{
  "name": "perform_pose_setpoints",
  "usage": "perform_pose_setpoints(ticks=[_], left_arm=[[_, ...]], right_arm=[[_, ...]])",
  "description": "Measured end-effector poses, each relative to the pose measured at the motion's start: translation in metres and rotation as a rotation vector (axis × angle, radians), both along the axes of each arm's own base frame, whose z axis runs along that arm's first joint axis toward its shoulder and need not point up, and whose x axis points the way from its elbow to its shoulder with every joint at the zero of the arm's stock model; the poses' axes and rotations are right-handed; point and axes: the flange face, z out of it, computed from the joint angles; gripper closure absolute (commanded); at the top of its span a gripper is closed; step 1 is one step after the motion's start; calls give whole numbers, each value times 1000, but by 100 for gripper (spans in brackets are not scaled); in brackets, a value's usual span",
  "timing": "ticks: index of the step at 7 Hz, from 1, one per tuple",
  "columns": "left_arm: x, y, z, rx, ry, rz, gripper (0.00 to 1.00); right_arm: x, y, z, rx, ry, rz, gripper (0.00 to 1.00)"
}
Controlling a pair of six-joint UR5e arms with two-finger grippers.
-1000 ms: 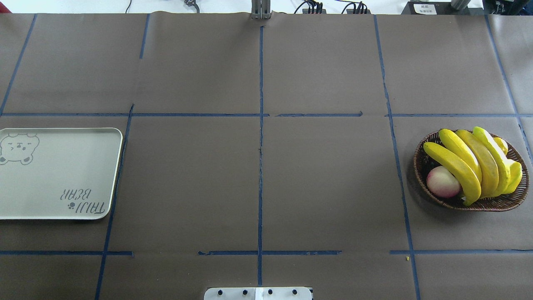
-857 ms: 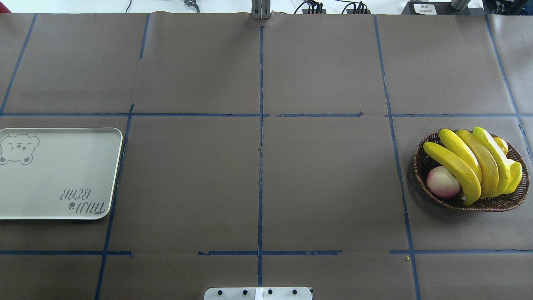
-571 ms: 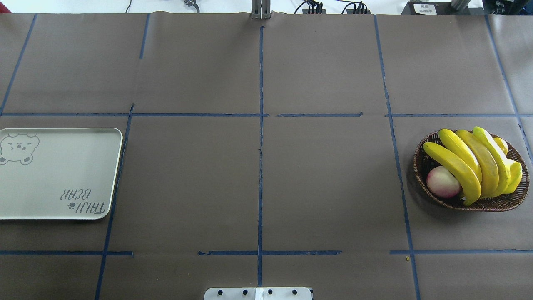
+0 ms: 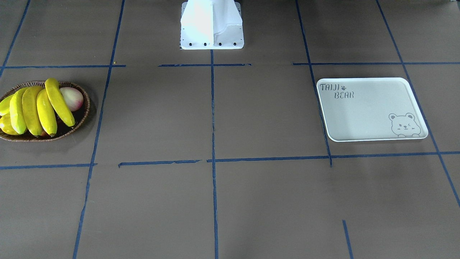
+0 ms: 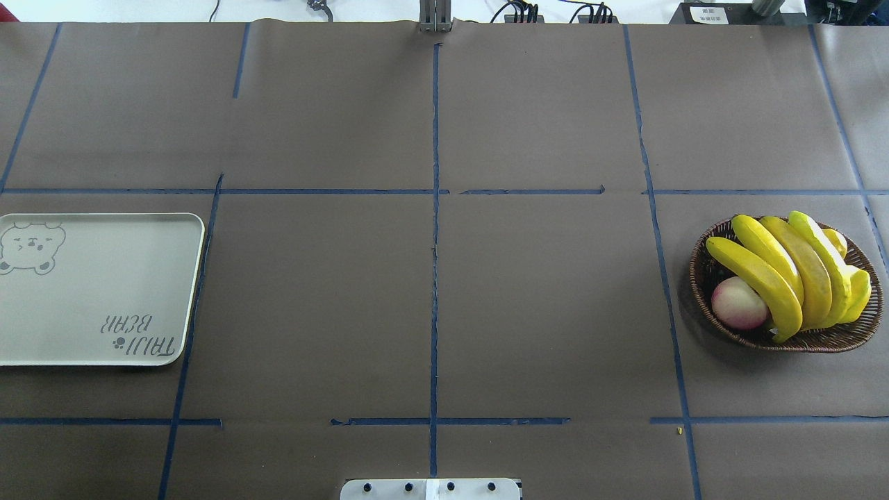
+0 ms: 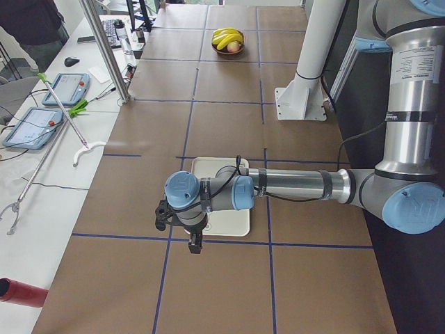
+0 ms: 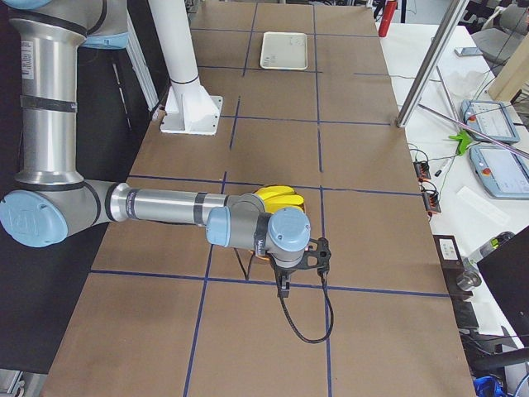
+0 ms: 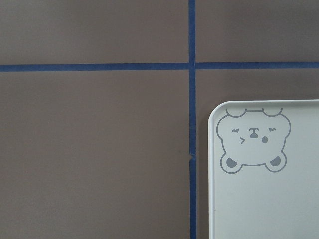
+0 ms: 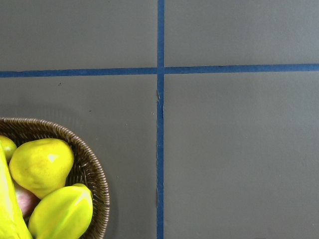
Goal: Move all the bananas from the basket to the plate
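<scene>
Several yellow bananas lie side by side in the brown wicker basket at the table's right; they also show in the front view. The white "TAIJI BEAR" plate lies bare at the table's left. My left gripper hangs high over the plate's outer end, seen only in the left side view. My right gripper hangs high beside the basket, seen only in the right side view. I cannot tell whether either is open or shut. The left wrist view shows the plate's bear corner, and the right wrist view shows the basket's rim.
A pink-white round fruit lies in the basket beside the bananas. Short yellow-green fruits lie at the basket's outer side. The white robot base stands at the table's middle edge. Blue tape lines cross the brown table cover.
</scene>
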Motion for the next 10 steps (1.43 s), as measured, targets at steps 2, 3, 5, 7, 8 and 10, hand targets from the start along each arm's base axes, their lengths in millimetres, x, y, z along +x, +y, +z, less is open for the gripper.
perform_pose_setpoints(ticks=[2, 3, 5, 7, 8, 10], left_arm=[[0, 0, 0, 1, 0, 0, 0], [0, -1, -1, 2, 0, 0, 0], [0, -1, -2, 5, 0, 1, 0], [0, -1, -2, 8, 0, 1, 0], [0, -1, -3, 14, 0, 1, 0], [0, -1, -4, 26, 1, 1, 0]], right_arm=[[0, -1, -2, 3, -4, 1, 0], [0, -2, -7, 12, -5, 2, 0], [-6, -7, -24, 48, -1, -12, 0], [-34, -26, -75, 152, 28, -77, 0], [-51, -35, -105, 213, 33, -110, 0], [-98, -33, -174, 257, 12, -107, 0]])
